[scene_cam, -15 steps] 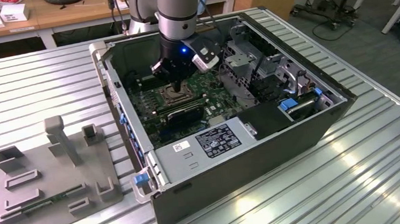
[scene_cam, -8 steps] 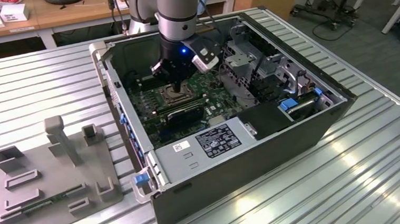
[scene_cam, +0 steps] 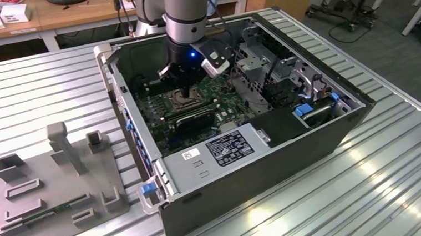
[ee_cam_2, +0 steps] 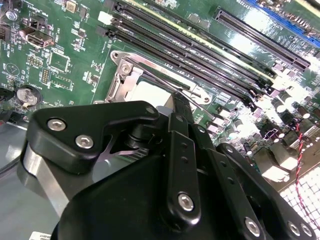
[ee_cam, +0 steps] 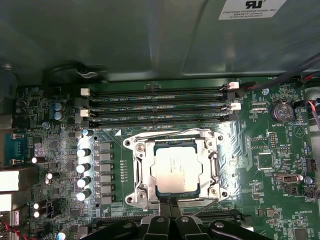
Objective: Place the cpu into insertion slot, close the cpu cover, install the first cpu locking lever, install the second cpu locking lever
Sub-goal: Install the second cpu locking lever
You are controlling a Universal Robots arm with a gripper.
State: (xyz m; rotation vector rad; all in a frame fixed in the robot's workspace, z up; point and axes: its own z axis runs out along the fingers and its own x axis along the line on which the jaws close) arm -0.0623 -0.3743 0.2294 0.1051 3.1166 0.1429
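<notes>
While lowered inside the computer case [scene_cam: 222,167], gripper [ee_cam: 174,204]: fingers seen pressed together at socket edge.
cpu [ee_cam: 178,171]: seated in insertion slot [ee_cam: 159,190].
cpu cover [ee_cam: 141,170]: closed around it.

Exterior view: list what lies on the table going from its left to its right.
Grey fixture tray → blue latch on the open computer case → gripper above the insertion slot → blue drive clip.

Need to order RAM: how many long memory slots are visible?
4 memory slots, side by side between the cpu and the case wall in the first wrist view. More may lie hidden under the gripper, across the cpu.
</notes>
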